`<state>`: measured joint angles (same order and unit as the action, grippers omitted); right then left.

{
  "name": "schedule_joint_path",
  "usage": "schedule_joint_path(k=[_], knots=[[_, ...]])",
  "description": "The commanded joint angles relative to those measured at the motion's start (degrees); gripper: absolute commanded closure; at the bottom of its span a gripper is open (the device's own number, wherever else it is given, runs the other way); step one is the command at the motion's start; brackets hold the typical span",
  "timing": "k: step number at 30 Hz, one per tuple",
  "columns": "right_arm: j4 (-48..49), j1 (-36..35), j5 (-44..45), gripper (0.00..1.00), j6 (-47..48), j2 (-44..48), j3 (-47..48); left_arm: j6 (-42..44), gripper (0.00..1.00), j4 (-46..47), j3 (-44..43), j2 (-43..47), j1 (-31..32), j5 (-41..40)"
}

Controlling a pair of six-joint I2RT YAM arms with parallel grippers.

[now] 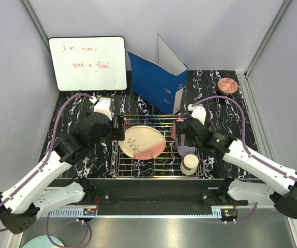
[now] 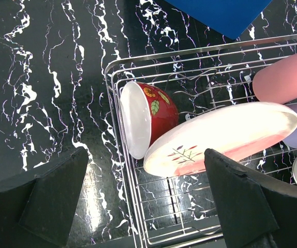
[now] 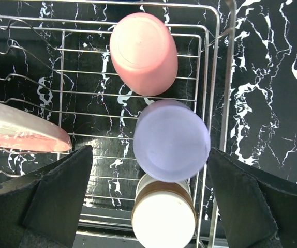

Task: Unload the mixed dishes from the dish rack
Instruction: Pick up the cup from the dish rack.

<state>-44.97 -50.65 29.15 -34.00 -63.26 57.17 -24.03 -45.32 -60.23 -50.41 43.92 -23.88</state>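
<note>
Both arms are built of rounded white shells joined by black elbow and shoulder blocks. The left arm (image 1: 37, 178) fills the seven o'clock corner of the top view, and the right arm (image 1: 257, 160) fills the four o'clock side. A purple cable (image 1: 60, 111) arcs off each towards twelve o'clock. A white camera housing (image 1: 103, 107) caps each wrist. A small green light (image 1: 218, 138) glows on the right arm. The left pincer (image 2: 148, 206) and right pincer (image 3: 148, 206) carry matte black, wedge-shaped fingers (image 2: 55, 199).
</note>
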Motion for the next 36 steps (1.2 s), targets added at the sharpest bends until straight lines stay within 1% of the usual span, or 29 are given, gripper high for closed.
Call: schedule_joint_path(k=[1,5,10,14,20,21,22,23,25,26,29,30,33,36], knots=[[-1.0,-0.3,3.1,0.0,-1.2,3.1,0.2,-0.5,0.01,3.0,0.6,0.4,-0.2,1.6],[-1.2,-0.2,3.5,0.0,-1.2,4.6,0.6,-0.7,0.01,3.3,0.8,0.3,-0.2,1.7],[-1.6,-0.2,3.2,0.0,-1.4,0.9,-0.9,-0.8,0.01,3.7,1.3,0.1,-0.2,2.4],[0.6,-0.2,2.4,0.0,-2.0,-1.5,-2.7,-1.0,0.01,3.8,1.8,0.2,-0.2,2.6],[1.6,0.2,2.7,0.01,-1.8,-4.8,-2.8,-0.9,0.01,3.7,2.4,0.4,-0.2,2.5],[1.8,0.2,2.8,0.07,-1.8,-4.7,-2.8,-0.9,0.01,3.7,2.5,0.6,-0.2,2.5],[2.0,0.2,2.8,0.16,-1.8,-4.8,-2.9,-1.0,0.01,3.8,2.6,0.8,-0.2,2.5],[2.4,0.2,3.0,0.39,-1.8,-4.2,-2.9,-1.0,0.01,3.7,2.7,0.8,-0.2,2.5],[2.7,0.2,3.4,0.56,-1.8,-3.8,-3.0,-1.2,0.01,3.8,3.0,1.1,-0.2,2.5],[2.7,0.2,3.4,0.73,-1.6,-3.5,-2.9,-1.3,0.01,3.8,3.2,1.2,-0.2,2.5],[2.6,0.2,3.4,0.82,-1.8,-2.7,-2.9,-1.4,0.01,3.8,3.3,1.4,-0.2,2.7],[2.5,0.2,3.4,0.88,-1.7,-2.3,-2.8,-1.3,0.01,4.0,3.3,1.3,-0.2,2.7],[0.9,0.2,4.0,1.0,-1.8,-0.2,-1.1,-1.1,0.01,3.9,3.1,1.5,-0.2,2.6],[-2.0,0.1,5.4,1.0,-0.5,2.9,3.6,-0.9,0.01,3.8,2.7,1.8,-0.2,2.2]])
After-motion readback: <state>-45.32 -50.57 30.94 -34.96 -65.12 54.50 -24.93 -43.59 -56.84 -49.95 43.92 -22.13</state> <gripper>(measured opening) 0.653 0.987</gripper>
